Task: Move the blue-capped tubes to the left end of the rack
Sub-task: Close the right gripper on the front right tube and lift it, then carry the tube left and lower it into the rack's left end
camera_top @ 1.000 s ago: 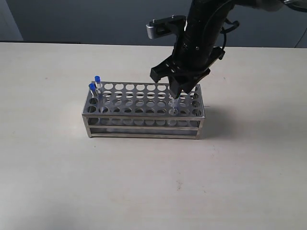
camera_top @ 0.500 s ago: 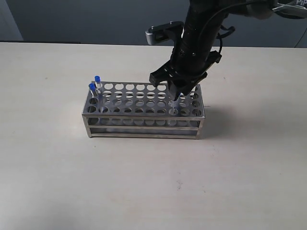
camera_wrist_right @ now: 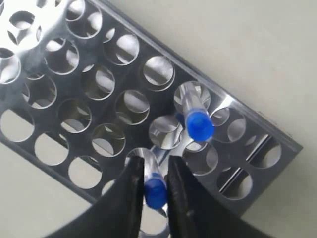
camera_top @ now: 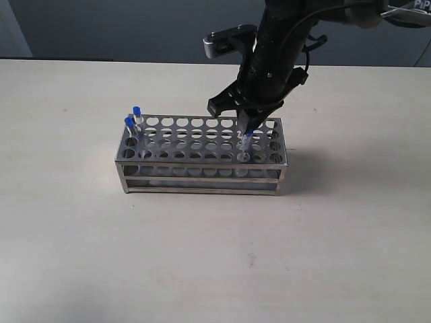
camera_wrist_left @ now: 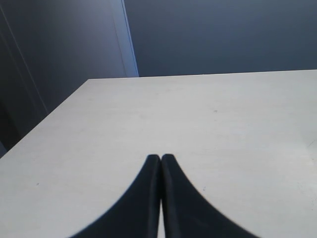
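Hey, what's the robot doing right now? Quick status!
Right gripper clamped on blue-capped tube, right end of rack. Left gripper shut, over the table. Another tube close beside; two tubes at left end.

Right arm [camera_top: 279, 47]: we are reaching in from the upper right, with the black wrist pointing steeply downward.
Right claw [camera_top: 244, 129]: we are aiming it almost straight down and pressing its two dark fingers [camera_wrist_right: 131, 198] against either side of a blue-capped tube [camera_wrist_right: 155, 192] at its cap.
Left claw [camera_wrist_left: 161, 158]: we are holding it fully closed, fingertips touching, gripping nothing.
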Tool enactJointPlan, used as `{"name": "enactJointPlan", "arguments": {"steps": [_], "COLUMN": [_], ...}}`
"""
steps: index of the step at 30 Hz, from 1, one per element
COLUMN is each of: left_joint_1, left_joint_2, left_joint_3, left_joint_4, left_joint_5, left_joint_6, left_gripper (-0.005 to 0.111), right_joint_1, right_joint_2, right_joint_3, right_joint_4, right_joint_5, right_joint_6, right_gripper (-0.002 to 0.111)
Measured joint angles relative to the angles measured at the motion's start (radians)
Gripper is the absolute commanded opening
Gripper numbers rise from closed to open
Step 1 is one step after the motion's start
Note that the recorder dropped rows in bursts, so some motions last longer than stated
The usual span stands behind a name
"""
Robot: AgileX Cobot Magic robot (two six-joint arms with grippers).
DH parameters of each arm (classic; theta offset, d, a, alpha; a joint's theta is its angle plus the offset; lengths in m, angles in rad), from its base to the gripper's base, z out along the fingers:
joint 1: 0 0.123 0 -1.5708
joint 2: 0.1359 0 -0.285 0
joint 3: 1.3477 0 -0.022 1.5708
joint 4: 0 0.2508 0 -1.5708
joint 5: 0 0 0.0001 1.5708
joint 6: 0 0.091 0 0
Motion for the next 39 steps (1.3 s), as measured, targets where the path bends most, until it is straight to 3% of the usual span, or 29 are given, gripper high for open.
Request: {"name": "enactJointPlan", "arguments": {"steps": [3, 39], "left_joint_1": [0.0, 0.0], "left_joint_2": [0.0, 0.0], "left_joint_3": [0.0, 0.0], "left_joint_4": [0.0, 0.0], "left_joint_5": [0.0, 0.0], "left_joint_6": [0.0, 0.0], "left_gripper": [0.0, 0.0], "right_joint_1": [0.0, 0.0], "right_joint_2": [0.004, -0.129], "right_joint_3": [0.0, 0.0], "right_joint_4": [0.0, -0.05], "right_joint_5": [-0.001, 0.013], "right_joint_6": [0.005, 0.005], "right_gripper": [0.0, 0.0]}}
